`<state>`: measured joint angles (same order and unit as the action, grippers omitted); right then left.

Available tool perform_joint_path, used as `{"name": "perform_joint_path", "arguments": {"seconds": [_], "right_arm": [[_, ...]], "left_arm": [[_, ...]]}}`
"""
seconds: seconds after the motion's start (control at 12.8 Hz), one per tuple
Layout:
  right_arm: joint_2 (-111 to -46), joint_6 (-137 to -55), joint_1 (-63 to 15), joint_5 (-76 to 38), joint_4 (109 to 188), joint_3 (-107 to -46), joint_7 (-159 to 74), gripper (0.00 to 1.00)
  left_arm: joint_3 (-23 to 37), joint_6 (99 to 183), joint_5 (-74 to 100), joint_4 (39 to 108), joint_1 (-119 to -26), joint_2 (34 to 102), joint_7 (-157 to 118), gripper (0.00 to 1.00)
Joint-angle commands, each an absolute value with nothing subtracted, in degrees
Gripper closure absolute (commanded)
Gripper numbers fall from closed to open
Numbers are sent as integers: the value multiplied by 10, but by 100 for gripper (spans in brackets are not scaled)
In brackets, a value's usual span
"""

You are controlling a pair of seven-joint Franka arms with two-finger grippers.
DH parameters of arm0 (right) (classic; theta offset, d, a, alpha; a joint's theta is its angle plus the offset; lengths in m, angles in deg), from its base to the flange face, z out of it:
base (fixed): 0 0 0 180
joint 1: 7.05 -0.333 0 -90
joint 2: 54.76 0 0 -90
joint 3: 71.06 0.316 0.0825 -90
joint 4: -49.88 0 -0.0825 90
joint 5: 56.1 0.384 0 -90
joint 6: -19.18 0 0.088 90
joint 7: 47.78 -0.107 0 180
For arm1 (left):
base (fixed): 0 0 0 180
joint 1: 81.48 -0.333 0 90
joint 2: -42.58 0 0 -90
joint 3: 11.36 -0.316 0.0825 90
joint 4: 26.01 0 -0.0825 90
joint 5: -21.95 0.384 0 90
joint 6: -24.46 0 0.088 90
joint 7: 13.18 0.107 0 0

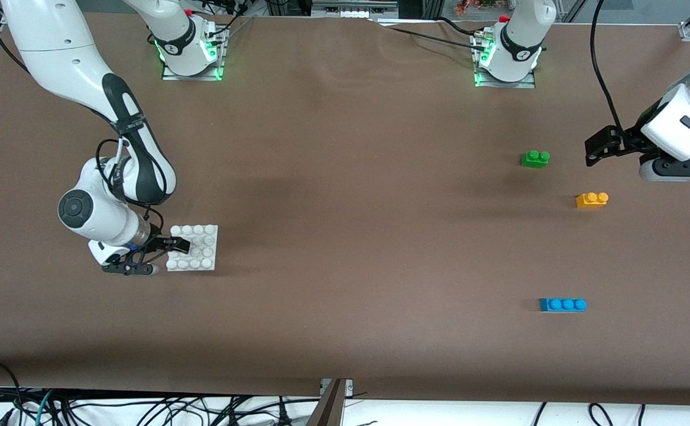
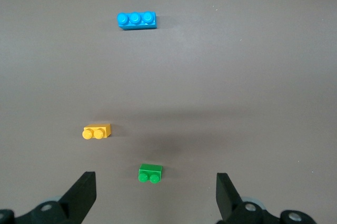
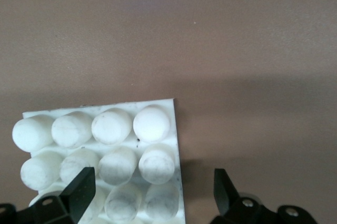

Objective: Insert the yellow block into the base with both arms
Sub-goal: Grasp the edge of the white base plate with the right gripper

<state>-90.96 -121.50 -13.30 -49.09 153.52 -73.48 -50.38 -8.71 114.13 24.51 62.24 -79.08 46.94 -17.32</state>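
The yellow block (image 1: 592, 200) lies on the bench at the left arm's end, between the green brick (image 1: 535, 158) and the blue brick (image 1: 563, 305), untouched. Left claw (image 2: 154, 195) hangs wide and empty over the green brick. Right claw (image 3: 152, 190) stands wide, straddling an edge of the base (image 1: 193, 248). Judgement: the block is light, rigid and smooth; grip its long flat sides, below the studs.

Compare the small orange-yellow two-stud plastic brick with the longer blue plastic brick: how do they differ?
The orange-yellow two-stud plastic brick has two studs; the longer blue plastic brick has three in a row and is longer. The blue one lies nearer the front camera. Both rest studs-up, untouched, at the left arm's end of the table.
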Motion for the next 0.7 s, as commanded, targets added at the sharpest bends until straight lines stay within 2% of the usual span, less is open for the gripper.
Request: {"name": "perform_joint_path", "arguments": {"seconds": [0.0, 0.31, 0.62], "right_arm": [[-914, -1233, -136, -479, 1539, -733, -510, 1], [-918, -1236, -143, -479, 1539, -733, -528, 2], [-918, -1236, -143, -479, 1539, -733, -528, 15]], "left_arm": [[-83, 1133, 240, 610, -786, 475, -178, 0], [-84, 1131, 242, 610, -788, 473, -178, 0], [-84, 1131, 241, 610, -788, 473, -178, 0]]}}
